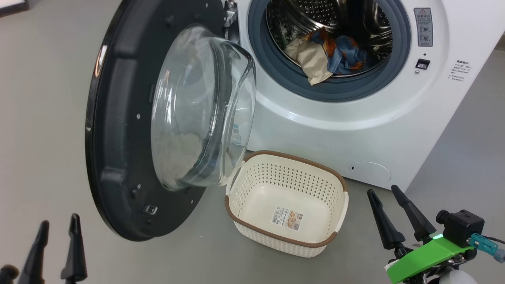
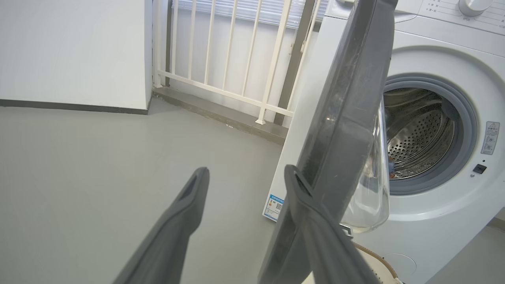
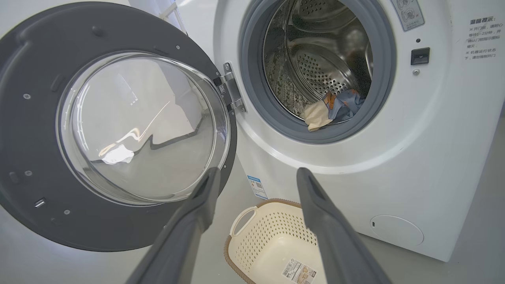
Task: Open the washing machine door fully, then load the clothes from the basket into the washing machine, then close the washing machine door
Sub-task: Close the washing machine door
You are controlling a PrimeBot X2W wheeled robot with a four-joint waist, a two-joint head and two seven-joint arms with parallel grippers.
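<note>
Steel perforated drum (image 1: 331,23) w/ crumpled soft clothes (image 1: 327,53); ribbed basket (image 1: 252,185) bare.

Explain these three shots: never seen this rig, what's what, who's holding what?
A wheeled two-armed robot. The head camera looks down: left pincer lower left, right pincer lower right, both open, holding nothing. The other two pictures come from wrist cameras looking along each pincer's dark fingers. On the grey floor stands the cream perforated plastic basket, empty. The round black-rimmed glass door is swung open. Blue, orange and beige clothes lie in the steel drum of the white front-loading washing machine.
</note>
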